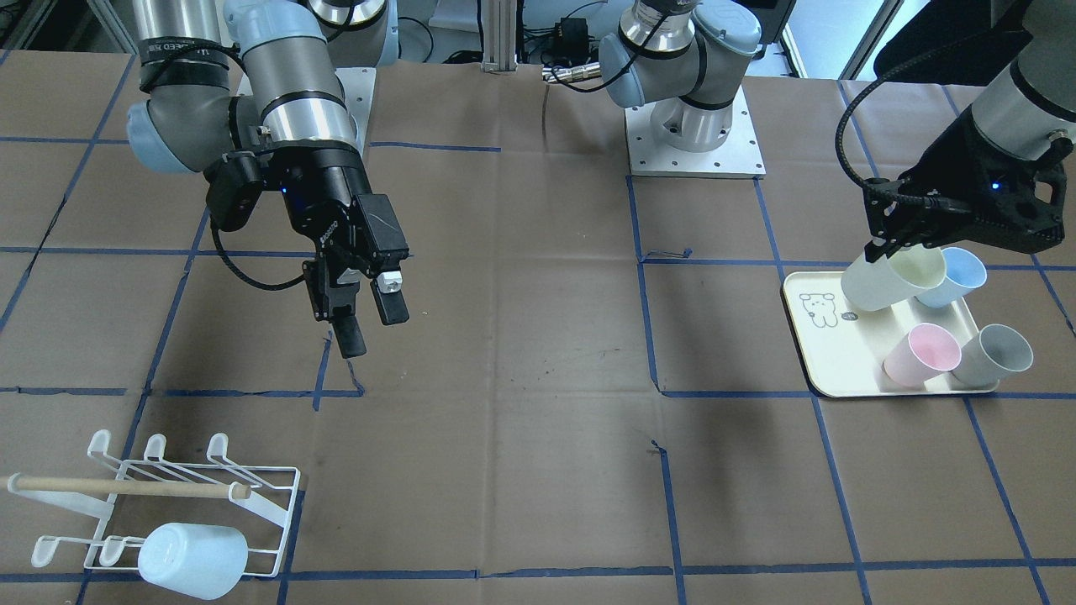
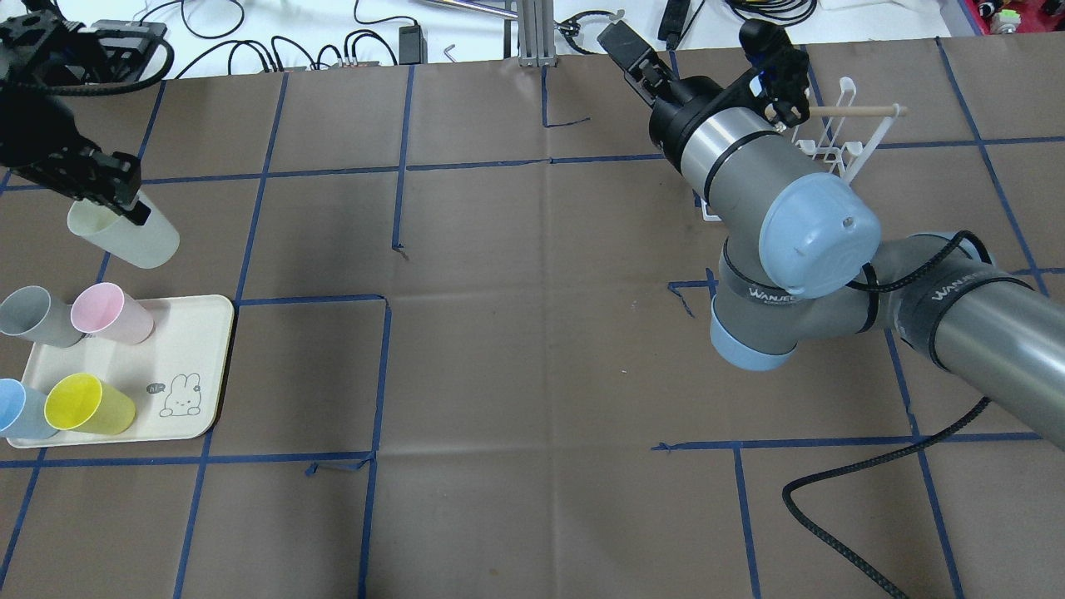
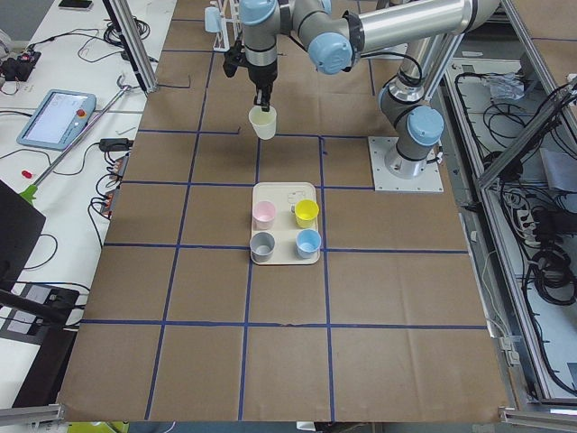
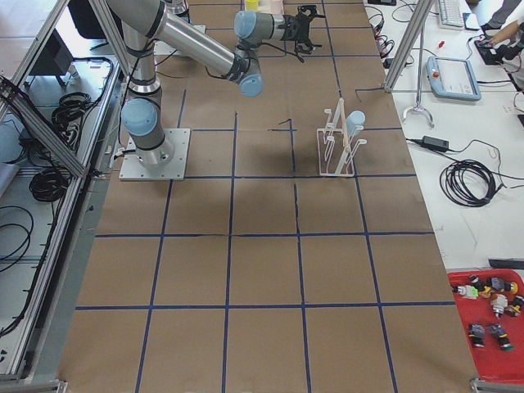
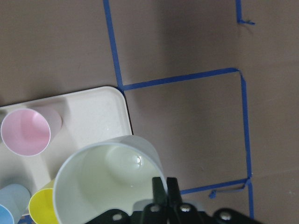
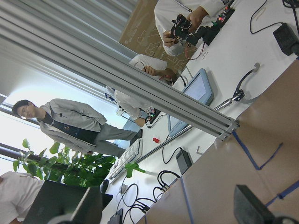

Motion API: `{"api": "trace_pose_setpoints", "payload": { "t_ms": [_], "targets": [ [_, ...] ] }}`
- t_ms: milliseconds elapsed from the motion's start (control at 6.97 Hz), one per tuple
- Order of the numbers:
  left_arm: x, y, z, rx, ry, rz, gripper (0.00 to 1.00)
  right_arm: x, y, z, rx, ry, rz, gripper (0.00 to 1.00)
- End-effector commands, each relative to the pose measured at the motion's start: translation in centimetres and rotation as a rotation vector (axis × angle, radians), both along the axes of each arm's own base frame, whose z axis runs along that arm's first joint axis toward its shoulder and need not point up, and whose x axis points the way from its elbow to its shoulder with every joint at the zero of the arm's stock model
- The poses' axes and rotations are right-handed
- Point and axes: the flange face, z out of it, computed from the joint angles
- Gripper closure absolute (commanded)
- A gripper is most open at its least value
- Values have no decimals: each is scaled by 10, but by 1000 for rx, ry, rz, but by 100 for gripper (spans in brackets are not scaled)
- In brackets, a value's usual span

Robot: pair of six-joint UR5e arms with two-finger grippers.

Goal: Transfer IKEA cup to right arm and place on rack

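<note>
Table (image 2: 532,374): flat, matte brown paper sheets w/ a blue tape grid.

Right arm (image 2: 832,274): grey metal tubes, pale blue joint caps, glossy. It reaches out over the table's right half. Right gripper (image 1: 372,328) is black and blocky, its jaws spread wide w/ nothing btwn them, hanging above the paper. Prob. parked there to receive the hand-over, well apart from the cup.

Rack (image 1: 193,508): thin white wire, looped prongs in two rows, w/ a light wood dowel (image 1: 126,486) across it. Sits far right on the table, on the right arm's side, which is prob. why the cup has to change arms. One pale blue cup (image 1: 193,560) already lies on a prong.

Tray (image 2: 195,333): cream, rounded corners, smooth, small animal drawing. Sits near left on the table.

IKEA cup (image 2: 125,237): pale cream-yellow, smooth plastic, tapered. Lifted off the surface and tilted, approx over the tray's edge at the table's left. Left gripper (image 2: 129,204) is clamped on its rim; in the wrist view the thin black fingers (image 5: 160,189) pinch the wall, one inside, one outside. A rim pinch leaves the body free, which should suit the other claw taking it.

On the tray: pink cup (image 2: 112,314), grey cup (image 2: 37,316), yellow cup (image 2: 87,405), blue cup (image 2: 17,408), same tapered shape, spaced apart in a 2x2 block.
</note>
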Motion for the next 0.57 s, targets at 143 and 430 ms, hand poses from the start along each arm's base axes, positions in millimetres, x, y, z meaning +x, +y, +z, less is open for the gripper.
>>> {"api": "trace_pose_setpoints", "payload": {
  "t_ms": [143,430],
  "targets": [
    [-111,-45,-2,-175,153,-2,100,2,33,-23,103,-403,-95,0],
    [-152,-47,10,-343,307,-81,100,0,46,-34,187,-594,-149,0]
  ]
}}
